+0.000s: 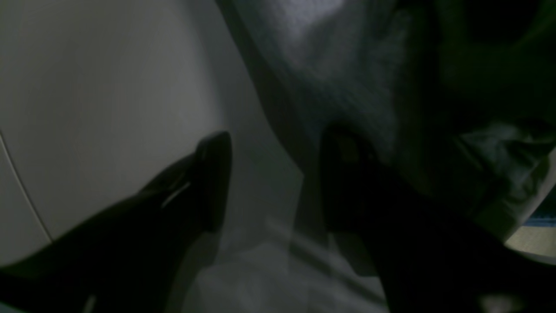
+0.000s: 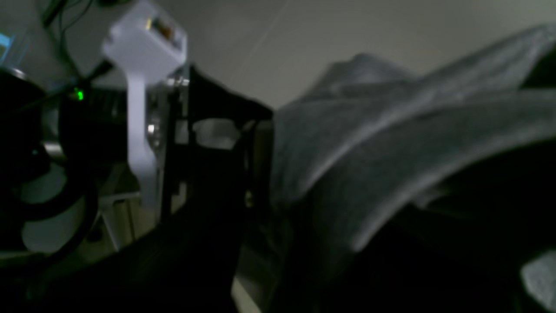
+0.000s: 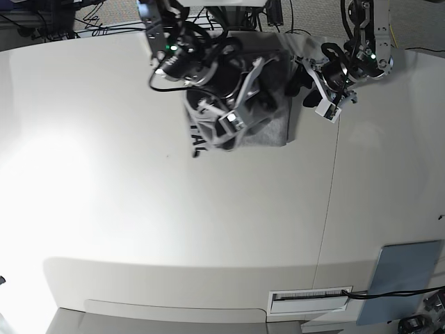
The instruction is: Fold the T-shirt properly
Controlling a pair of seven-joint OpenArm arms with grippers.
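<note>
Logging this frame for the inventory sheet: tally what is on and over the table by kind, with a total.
T-shirt: 1, grey, bunched at the table's far edge
Robot grippers: 2, the right gripper over the shirt and the left gripper beside it
Grey flat pad: 1, at the near corner
Total: 4

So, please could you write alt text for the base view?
Overhead view: a grey T-shirt lies bunched near the far edge of a white table. The right arm's fingers are over it; the left arm's fingers are beside it.
</note>
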